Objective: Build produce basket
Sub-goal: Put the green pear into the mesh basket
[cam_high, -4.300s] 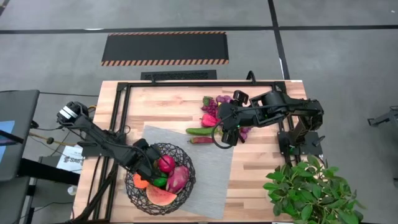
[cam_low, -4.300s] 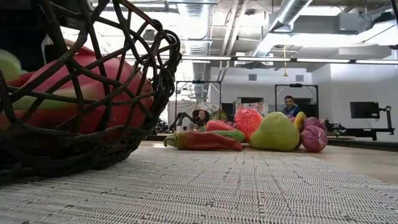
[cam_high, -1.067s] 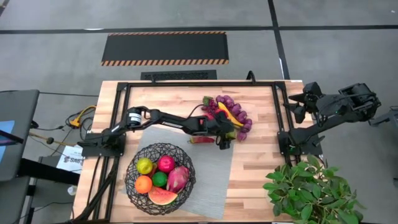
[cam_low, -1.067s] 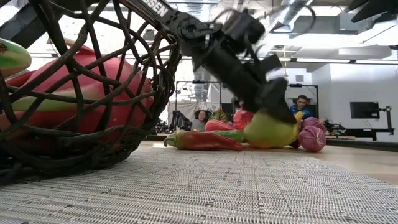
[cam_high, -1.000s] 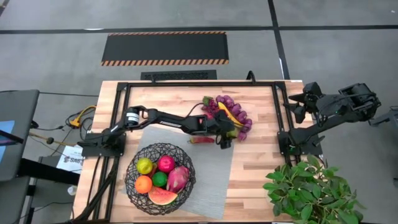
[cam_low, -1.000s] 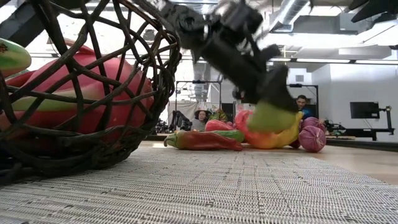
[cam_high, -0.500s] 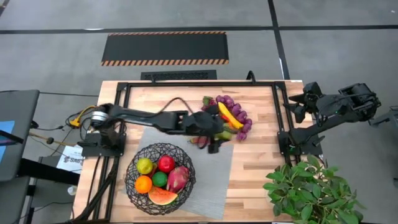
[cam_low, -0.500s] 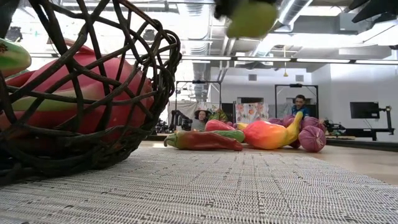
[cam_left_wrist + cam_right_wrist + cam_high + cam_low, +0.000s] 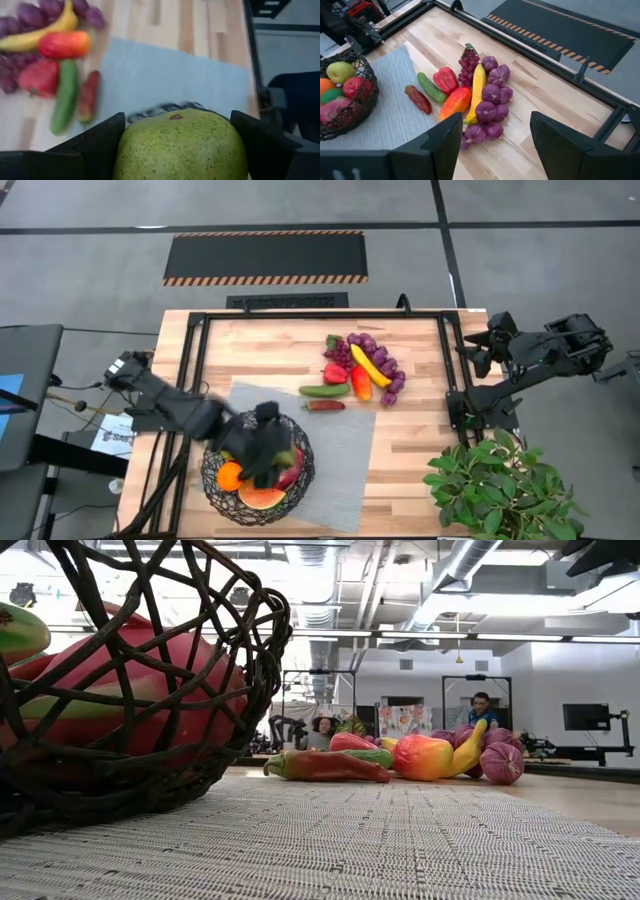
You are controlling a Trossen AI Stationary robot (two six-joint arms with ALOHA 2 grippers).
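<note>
Pale wooden table [image 9: 250, 345] inside a black frame, grey woven mat [image 9: 345, 470] spread over its front half, grey floor all round.

On the mat's left part, the basket [image 9: 215, 470]: dark open wire bowl, already carrying an orange [image 9: 230, 476], a watermelon slice [image 9: 262, 498] and, seen through the mesh [image 9: 250, 640] in the low view, a large pink dragon fruit [image 9: 120, 690].

Directly above the basket, the left gripper [image 9: 262, 448], blurred in the high view. Clamped on a green pear [image 9: 180, 150], speckled brown, stalk end up, wedged between the two dark fingers [image 9: 107, 135] spread wide around it.

Farther back on the bare wood, well apart from the basket, the rest of the produce in one cluster: cucumber [image 9: 324, 390] and a long red chili [image 9: 324, 405] at the mat's far edge, red pepper [image 9: 335, 373] just behind the cucumber, yellow banana [image 9: 364, 364] beside a red-orange mango [image 9: 361, 388], purple pieces [image 9: 392, 380] curving round the outer side.

Off the table's right edge, the right gripper [image 9: 478, 352], parked near the frame's far corner, fingers spread and grasping nothing, pointed toward the cluster.

Near the front right corner, a leafy green plant [image 9: 500, 485]. Far across the room in the low view, a person [image 9: 482, 708] seated among desks and monitors.
</note>
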